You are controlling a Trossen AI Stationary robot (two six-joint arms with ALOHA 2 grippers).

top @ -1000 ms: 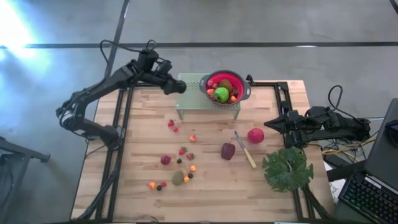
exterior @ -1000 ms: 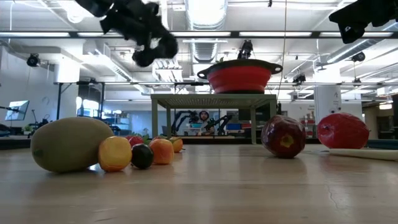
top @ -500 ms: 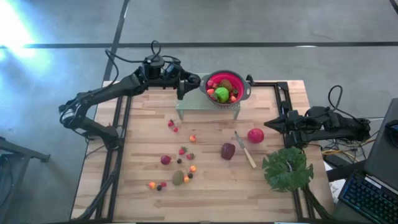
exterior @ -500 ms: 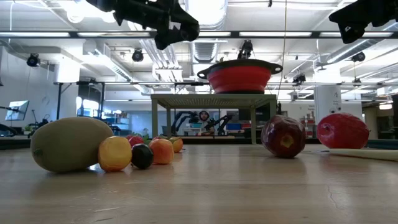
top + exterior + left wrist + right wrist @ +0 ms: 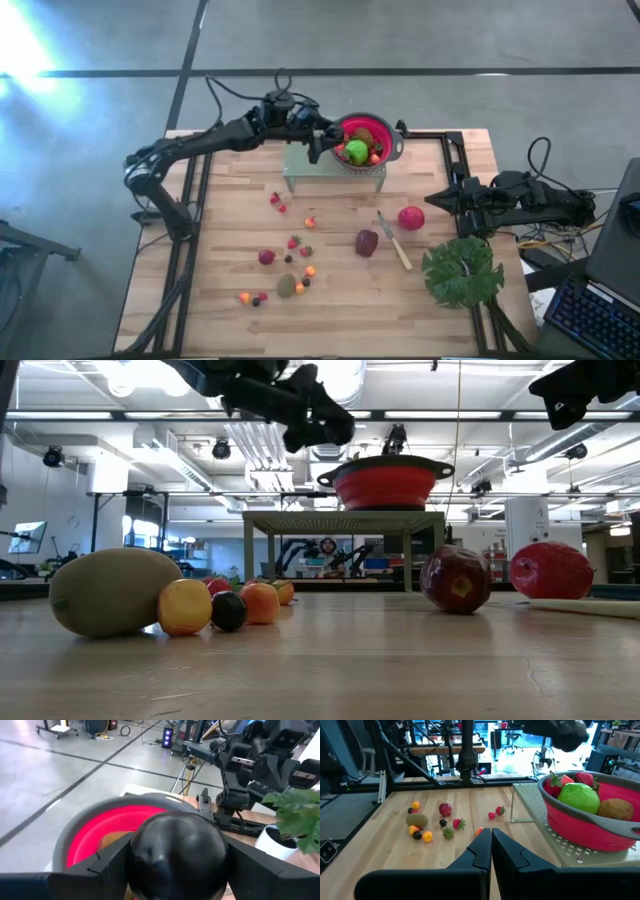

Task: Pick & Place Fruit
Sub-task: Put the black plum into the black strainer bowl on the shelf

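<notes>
My left gripper (image 5: 322, 148) hangs level at the left rim of the red colander bowl (image 5: 393, 150), shut on a dark round fruit (image 5: 175, 851). The bowl (image 5: 75, 837) stands on a perforated stand (image 5: 298, 172) and holds a green apple (image 5: 357, 151), strawberries and a kiwi. On the wood lie a red apple (image 5: 410, 217), a maroon fruit (image 5: 367, 242), a kiwi (image 5: 287, 287) and several small fruits. My right gripper (image 5: 491, 840) waits shut at the table's right edge. My left gripper pinches the dark fruit's two opposite sides (image 5: 137, 857) between its two fingers (image 5: 107, 865). The fingers lie about level and come from the table's left. The fruit is lifted clear, above the stand at the bowl's left rim.
A pale-handled knife (image 5: 393, 240) lies between the maroon fruit and the red apple. A big green leaf (image 5: 462, 270) sits at the near right. Small fruits (image 5: 290, 255) are scattered over the table's middle and near left.
My left gripper has travelled along the far edge toward the table's right, from left of the stand to the bowl's left rim, rolling its wrist as it went. The dark fruit has gone with it, clear of the table.
</notes>
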